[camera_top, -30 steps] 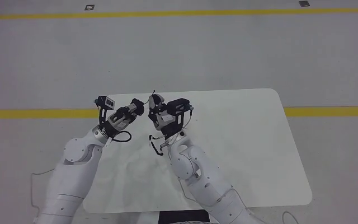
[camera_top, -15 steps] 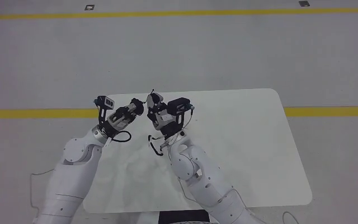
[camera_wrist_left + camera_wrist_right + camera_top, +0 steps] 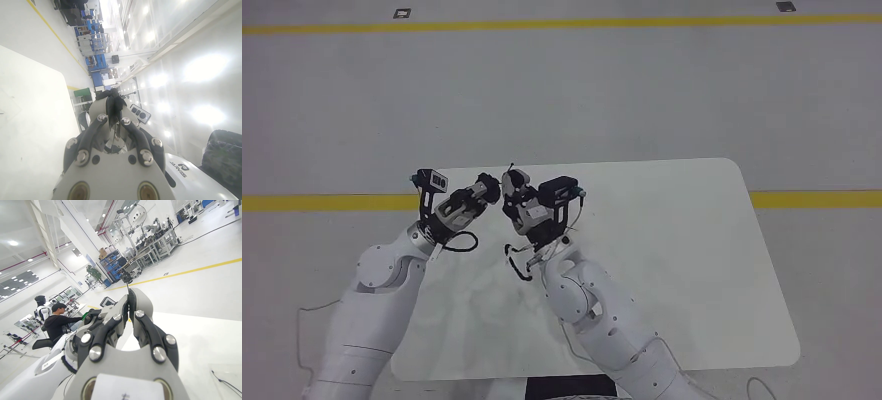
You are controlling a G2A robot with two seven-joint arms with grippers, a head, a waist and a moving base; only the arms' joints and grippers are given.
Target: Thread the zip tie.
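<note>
right gripper [image 3: 129, 300]: the fingers were pressed flat together on the zip tie [image 3: 128, 288]. they gripped it close below its free end, so only a short length of the black strap stood out past the fingertips. judged reason: a short overhang bends less and is easier to aim at a small opening.

left gripper [image 3: 114, 108]: this was closed as well, its dark pads pinched on the tie. a thin black line ran from the pinch back toward the palm. whether the head or the strap sat in that pinch could not be told.

position: in the top view both grippers were raised above the left side of the white table [image 3: 692, 260]. they were just beside each other, tips facing, and the strap end projected away from the robot. judged reason: holding the tie off the surface left both ends free to be lined up. whether the end had entered the head could not be determined. threading was assessed as in hand and not shown complete.

further out: a thin black strand [image 3: 221, 380] lay flat on the table, apart from both grippers and touched by neither.
</note>
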